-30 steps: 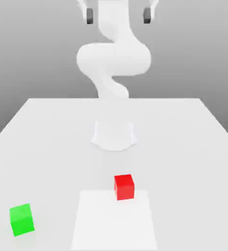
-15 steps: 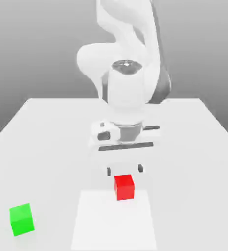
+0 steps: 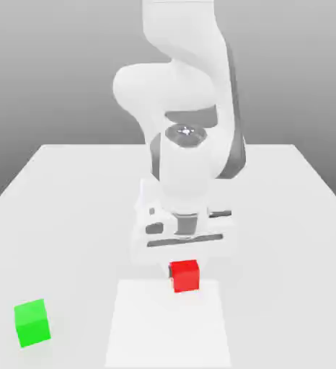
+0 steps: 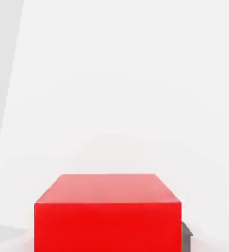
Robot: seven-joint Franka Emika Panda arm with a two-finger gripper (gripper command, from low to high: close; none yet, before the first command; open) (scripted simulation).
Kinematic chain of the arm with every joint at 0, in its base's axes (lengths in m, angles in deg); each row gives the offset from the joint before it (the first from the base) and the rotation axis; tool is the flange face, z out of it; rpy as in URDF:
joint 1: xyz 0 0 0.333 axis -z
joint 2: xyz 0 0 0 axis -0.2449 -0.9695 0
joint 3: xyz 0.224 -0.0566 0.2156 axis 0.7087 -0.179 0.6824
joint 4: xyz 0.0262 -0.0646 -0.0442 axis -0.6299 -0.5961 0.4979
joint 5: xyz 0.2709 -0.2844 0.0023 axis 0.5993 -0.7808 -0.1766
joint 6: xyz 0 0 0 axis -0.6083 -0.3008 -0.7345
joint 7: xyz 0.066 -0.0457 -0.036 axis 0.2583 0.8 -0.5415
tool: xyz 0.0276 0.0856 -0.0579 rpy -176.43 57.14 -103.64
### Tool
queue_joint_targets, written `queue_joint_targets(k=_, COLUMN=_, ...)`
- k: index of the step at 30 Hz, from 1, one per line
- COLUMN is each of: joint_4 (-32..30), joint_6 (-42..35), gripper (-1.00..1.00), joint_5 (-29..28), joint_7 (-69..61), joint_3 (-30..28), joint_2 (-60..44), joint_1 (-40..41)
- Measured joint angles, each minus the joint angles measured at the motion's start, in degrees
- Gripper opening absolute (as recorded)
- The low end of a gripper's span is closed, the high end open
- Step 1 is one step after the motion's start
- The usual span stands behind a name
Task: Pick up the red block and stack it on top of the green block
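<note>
My fingers [image 3: 184, 268] are low at the red block [image 3: 184, 275], closed in against its sides. It sits on the surface [image 3: 70, 209], at a paler patch's far edge. The green block [image 3: 32, 323] lies well apart, toward the exterior view's left.

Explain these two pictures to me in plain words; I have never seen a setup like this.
This is a computer simulation of a white robot arm standing on a white table. One picture looks at the scene from a camera off the arm; the other comes from a camera on the arm's hand, looking closely at a red block. In the exterior view the hand has come down over that red block, with its pincer around it. A green block sits apart, towards the exterior view's left. The block is not lifted yet.
</note>
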Motion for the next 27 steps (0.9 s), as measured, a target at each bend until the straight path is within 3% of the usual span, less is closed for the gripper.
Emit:
queue_joint_targets(k=6, joint_4=0.8, joint_6=-9.7, gripper=-1.0, joint_5=-0.5, joint_7=1.7, joint_3=-1.7, joint_2=8.9, joint_1=1.1)
queue_joint_targets(k=19, joint_4=26.9, joint_6=-22.5, gripper=-1.0, joint_5=2.7, joint_7=15.3, joint_3=-13.1, joint_2=-4.6, joint_1=20.0)
queue_joint_targets(k=23, joint_4=29.0, joint_6=-17.3, gripper=-1.0, joint_5=6.3, joint_7=13.8, joint_3=-12.0, joint_2=-12.1, joint_1=21.7)
queue_joint_targets(k=24, joint_4=29.2, joint_6=-15.5, gripper=1.0, joint_5=7.3, joint_7=13.1, joint_3=-11.4, joint_2=-14.1, joint_1=22.2)
queue_joint_targets(k=27, joint_4=29.2, joint_6=-15.5, gripper=1.0, joint_5=7.3, joint_7=13.1, joint_3=-11.4, joint_2=-14.1, joint_1=22.2)
